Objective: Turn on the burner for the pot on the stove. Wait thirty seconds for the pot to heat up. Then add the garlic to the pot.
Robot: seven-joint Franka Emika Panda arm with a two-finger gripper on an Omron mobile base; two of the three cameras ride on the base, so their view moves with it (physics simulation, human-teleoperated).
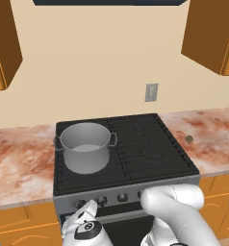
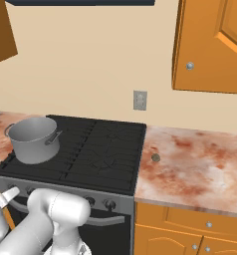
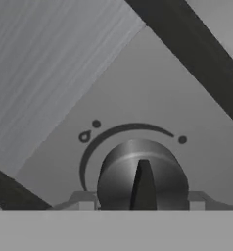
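The grey pot [image 1: 85,146] [image 2: 35,139] stands on the front left burner of the stove [image 1: 150,144] [image 2: 103,149], and its inside looks bare. The garlic [image 1: 188,139] [image 2: 156,158], a tiny bulb, lies on the counter just right of the stove. My gripper [image 1: 83,207] [image 2: 6,198] is low at the stove's front panel, at the left end of the knob row. In the hand view a dark knob [image 3: 142,179] sits between the fingertips, and the gripper [image 3: 142,202] is shut on it. The knob's pointer ridge stands upright in that view.
Marbled counter [image 1: 20,153] [image 2: 200,169] runs on both sides of the stove. A grey wall outlet [image 1: 151,92] [image 2: 140,100] is behind it. Orange upper cabinets [image 1: 212,33] [image 2: 210,45] hang at the sides and a dark hood [image 1: 107,2] overhead. More knobs [image 1: 122,197] line the panel.
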